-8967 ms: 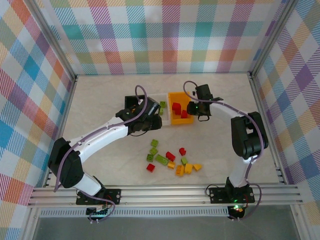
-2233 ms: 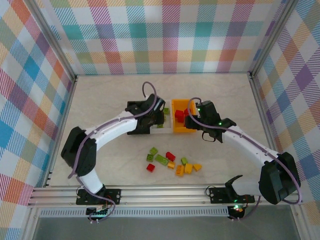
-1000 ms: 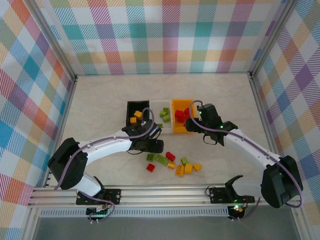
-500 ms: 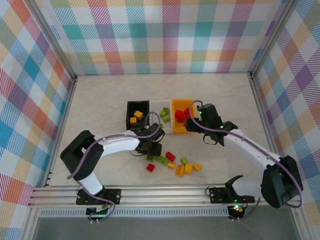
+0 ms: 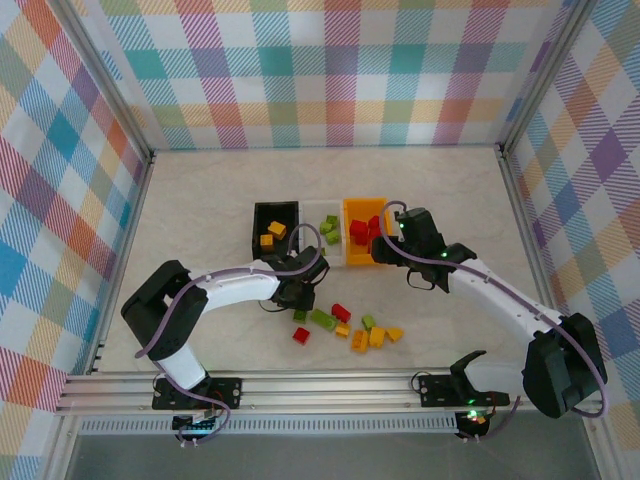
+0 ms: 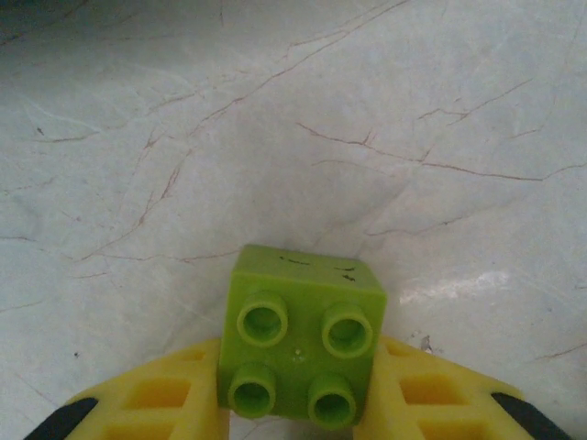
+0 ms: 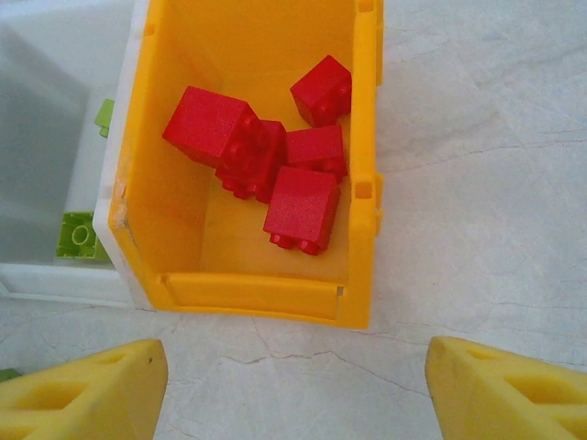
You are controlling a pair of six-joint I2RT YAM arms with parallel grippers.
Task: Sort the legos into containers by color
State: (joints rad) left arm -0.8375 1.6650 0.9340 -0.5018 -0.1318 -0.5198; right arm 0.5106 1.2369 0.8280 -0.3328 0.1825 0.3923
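My left tool (image 6: 300,408) clamps a lime green lego (image 6: 300,353) between both pads, low over the tabletop (image 6: 367,137), left of the orange bin (image 7: 261,298) and nearer the arm bases. My right tool (image 7: 293,394) gapes wide at that bin's near wall. Red legos (image 7: 275,165) inside it. White bin (image 7: 55,275) just beside its left wall, green legos (image 7: 78,236) in it. Black bin (image 5: 258,228) further left. Loose legos (image 5: 350,328) on the tabletop off the orange bin's near side.
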